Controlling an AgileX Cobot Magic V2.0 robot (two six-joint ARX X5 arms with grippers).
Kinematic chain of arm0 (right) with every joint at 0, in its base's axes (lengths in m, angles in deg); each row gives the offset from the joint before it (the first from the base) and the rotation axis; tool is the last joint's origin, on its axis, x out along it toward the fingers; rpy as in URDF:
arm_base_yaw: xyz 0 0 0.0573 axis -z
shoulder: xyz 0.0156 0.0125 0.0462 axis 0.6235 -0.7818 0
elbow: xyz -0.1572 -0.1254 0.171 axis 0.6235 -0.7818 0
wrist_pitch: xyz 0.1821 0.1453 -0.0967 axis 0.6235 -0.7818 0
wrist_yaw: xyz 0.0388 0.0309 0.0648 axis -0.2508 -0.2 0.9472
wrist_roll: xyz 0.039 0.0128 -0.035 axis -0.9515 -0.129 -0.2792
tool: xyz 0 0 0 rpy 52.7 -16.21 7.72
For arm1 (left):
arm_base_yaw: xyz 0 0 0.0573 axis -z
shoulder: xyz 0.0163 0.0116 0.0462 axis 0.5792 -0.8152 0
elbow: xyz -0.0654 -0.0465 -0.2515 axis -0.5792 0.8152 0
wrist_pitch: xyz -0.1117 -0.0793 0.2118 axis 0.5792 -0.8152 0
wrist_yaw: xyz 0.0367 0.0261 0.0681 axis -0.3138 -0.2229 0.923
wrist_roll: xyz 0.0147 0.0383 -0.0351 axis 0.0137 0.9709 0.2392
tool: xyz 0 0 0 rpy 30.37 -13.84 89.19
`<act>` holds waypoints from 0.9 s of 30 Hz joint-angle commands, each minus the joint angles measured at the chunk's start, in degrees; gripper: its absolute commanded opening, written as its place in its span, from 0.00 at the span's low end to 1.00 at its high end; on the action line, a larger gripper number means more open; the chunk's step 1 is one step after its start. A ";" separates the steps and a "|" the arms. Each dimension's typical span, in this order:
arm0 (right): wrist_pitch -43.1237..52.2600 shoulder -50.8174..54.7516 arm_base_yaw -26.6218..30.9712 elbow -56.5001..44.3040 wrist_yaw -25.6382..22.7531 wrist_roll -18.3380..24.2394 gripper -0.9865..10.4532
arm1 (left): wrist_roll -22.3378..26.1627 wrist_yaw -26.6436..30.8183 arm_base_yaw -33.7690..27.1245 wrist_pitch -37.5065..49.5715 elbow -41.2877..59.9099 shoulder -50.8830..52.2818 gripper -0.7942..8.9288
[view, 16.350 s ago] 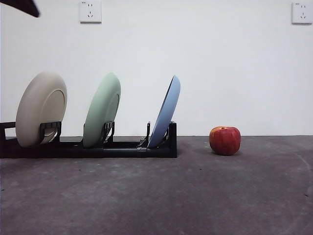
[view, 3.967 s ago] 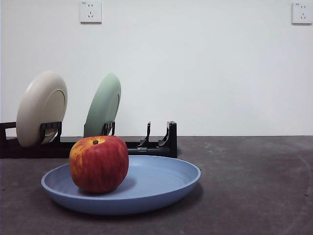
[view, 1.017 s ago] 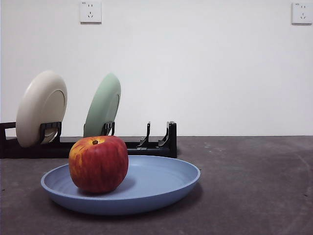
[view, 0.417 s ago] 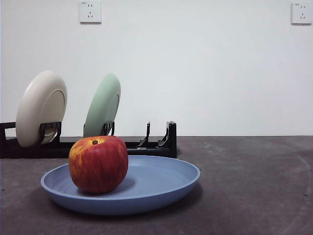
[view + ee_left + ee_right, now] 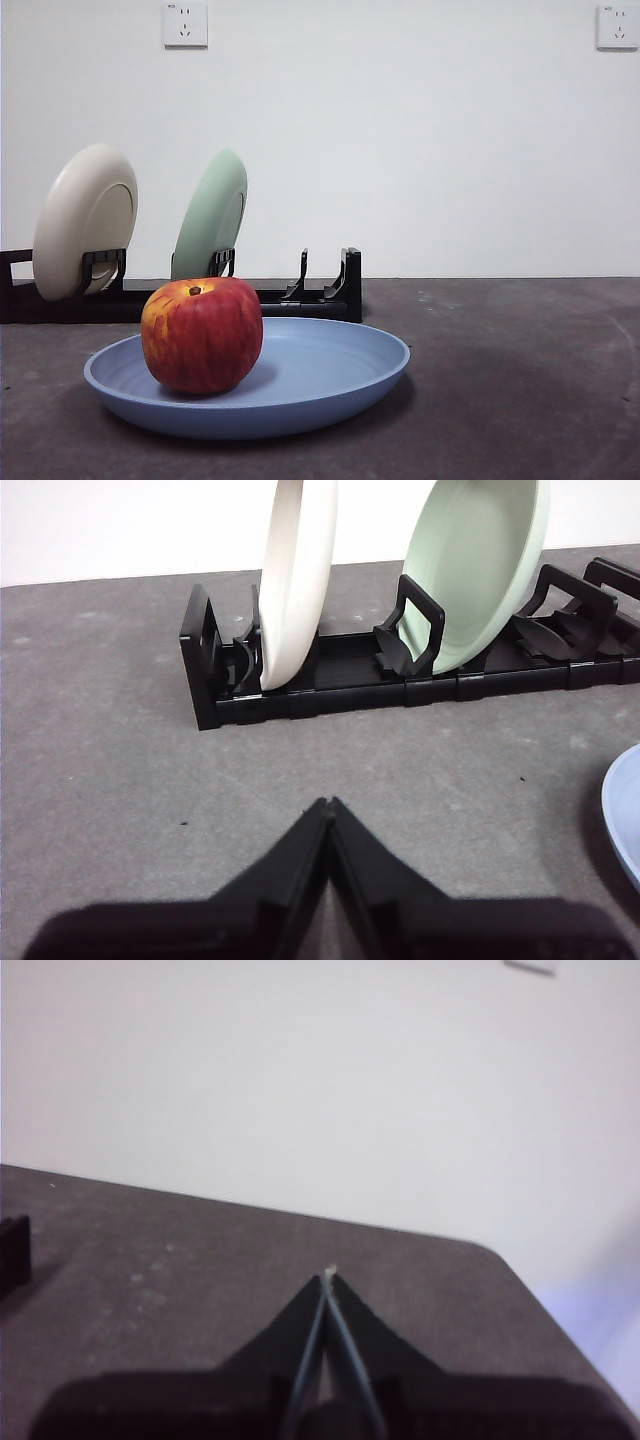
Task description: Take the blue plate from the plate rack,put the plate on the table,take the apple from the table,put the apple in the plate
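The blue plate [image 5: 300, 385] lay flat near the table's [image 5: 520, 380] front edge, with the apple [image 5: 202, 334] resting inside it. Behind stood the plate rack [image 5: 300, 300], holding a cream plate [image 5: 84, 220] and a pale green plate [image 5: 210, 225]. The left gripper [image 5: 328, 805] and the right gripper [image 5: 327, 1278] each had jaws pressed together, empty.

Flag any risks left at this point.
1. The apple sits off-centre in the blue plate, close to one rim; a bump could roll it out.
2. The left tool, shut, hangs low near the rack; a careless move could knock the cream plate or green plate.
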 commanded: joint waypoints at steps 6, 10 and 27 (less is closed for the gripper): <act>0.61 5.25 1.03 -10.03 -2.99 -4.52 0.09 | -0.37 -0.04 -0.22 0.42 0.59 -0.02 0.08; 0.59 7.78 1.03 -13.81 -2.95 -4.79 0.09 | -0.37 -0.04 -0.22 0.42 0.59 -0.02 0.08; -6.88 9.84 0.92 -16.06 -8.37 -8.98 0.09 | -0.37 -0.07 -0.22 0.42 0.59 -0.44 0.08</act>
